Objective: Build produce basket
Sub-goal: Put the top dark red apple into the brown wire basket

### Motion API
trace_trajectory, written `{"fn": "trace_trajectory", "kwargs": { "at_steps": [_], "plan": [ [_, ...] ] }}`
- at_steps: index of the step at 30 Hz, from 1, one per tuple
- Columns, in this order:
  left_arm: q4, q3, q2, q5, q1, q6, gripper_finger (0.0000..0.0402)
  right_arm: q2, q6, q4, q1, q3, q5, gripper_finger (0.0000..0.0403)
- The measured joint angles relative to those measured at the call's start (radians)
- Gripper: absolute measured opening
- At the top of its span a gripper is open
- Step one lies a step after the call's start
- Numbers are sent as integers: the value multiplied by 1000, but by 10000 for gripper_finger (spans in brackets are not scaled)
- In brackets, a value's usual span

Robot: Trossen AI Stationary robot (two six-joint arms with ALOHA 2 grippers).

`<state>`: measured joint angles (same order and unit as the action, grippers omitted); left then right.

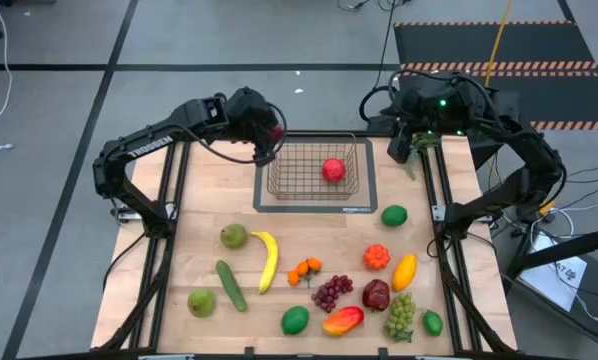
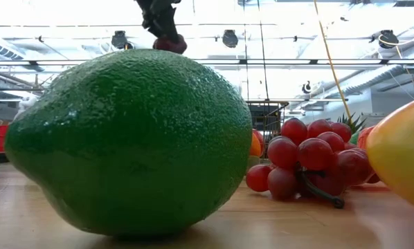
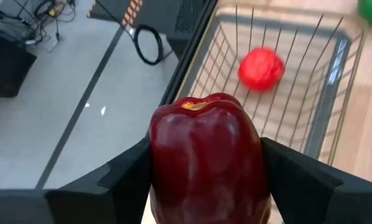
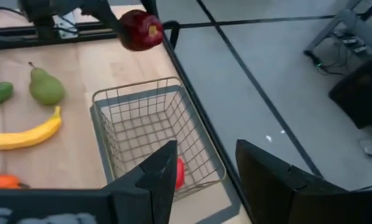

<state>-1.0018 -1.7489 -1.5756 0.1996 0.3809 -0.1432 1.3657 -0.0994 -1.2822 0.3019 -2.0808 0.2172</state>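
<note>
A: Start with the biggest thing. What carries it all?

B: A pale wooden table (image 1: 199,250) with dark rails down both sides. At its far middle sits the small rectangular wire-mesh basket (image 1: 314,168) on a dark mat (image 1: 262,198), with one bright red round apple (image 1: 333,170) lying inside near its right end.

A: And the arms?

B: The left arm reaches in from the far left; its gripper (image 1: 271,133) hangs above the basket's far left corner, fingers (image 3: 129,171) clamped on either side of a dark red glossy apple (image 3: 206,155). The right wrist view shows that apple (image 4: 140,29) in the air, over the basket's edge and not inside it. The right gripper (image 4: 201,168) waits by the table's far right corner, fingers (image 4: 158,171) parted with nothing between them.

A: The loose produce?

B: Spread over the near half of the table. On the left: a long yellow banana (image 1: 268,260), a dark green cucumber (image 1: 231,285), and two green pears, one beside the banana (image 1: 233,236) and one near the front (image 1: 200,302). In the middle: small orange citrus pieces (image 1: 305,269), a bunch of purple grapes (image 1: 331,293), a large green lime-like fruit (image 1: 295,320) and a red and yellow mango (image 1: 342,320). On the right: a green lime (image 1: 394,215), an orange ribbed fruit (image 1: 376,257), a yellow-orange oval fruit (image 1: 404,271), a dark red fruit (image 1: 376,294), green grapes (image 1: 401,315) and a small green lime (image 1: 433,322).
</note>
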Motion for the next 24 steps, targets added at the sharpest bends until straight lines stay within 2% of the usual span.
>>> {"fn": "trace_trajectory", "kwargs": {
  "at_steps": [7,18,24],
  "plan": [
    [56,1,-82,-33,-6,77,275,-34,0,1,0,0,24,160],
    [80,1,-202,-101,-20,317,275,-72,-27,0,0,0,24,160],
    [79,1,-269,-106,-30,444,276,-77,-72,0,0,0,24,160]
  ]
}}
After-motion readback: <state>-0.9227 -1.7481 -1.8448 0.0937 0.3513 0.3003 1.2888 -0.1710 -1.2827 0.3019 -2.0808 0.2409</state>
